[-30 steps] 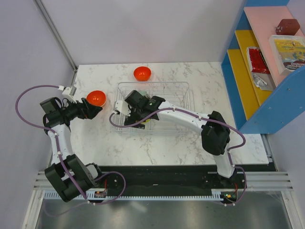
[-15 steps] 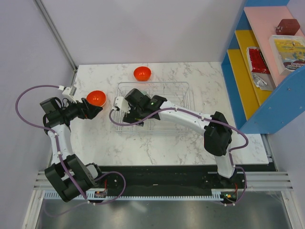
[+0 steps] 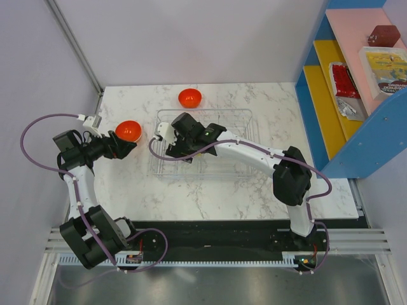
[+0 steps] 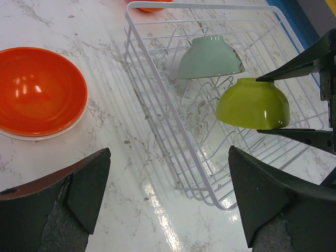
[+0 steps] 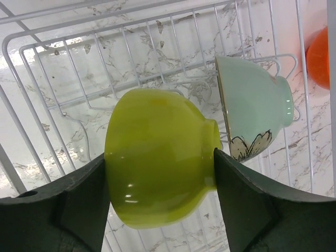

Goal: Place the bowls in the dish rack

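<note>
A white wire dish rack sits in the middle of a white marble table, seen from above. Two robot arms reach in from the near edge.

The right arm stretches across the rack to its left end. In the right wrist view, the right gripper has its two dark fingers pressed against opposite sides of a lime green bowl, so the jaws are closed on that bowl. The green bowl is turned on its side inside the rack, over the wire ribs. Just beside it, also inside the rack, a pale mint bowl lies on its side with a flower pattern near its rim. Whether the two bowls touch cannot be told.

The left arm bends in from the table's left edge. The left gripper hangs well above bare marble with its jaws spread wide and nothing between them. An orange bowl stands upright on the table just ahead of it, to the left of the rack and outside it. A second orange bowl stands upright on the table beyond the rack's far edge, also outside it.
</note>
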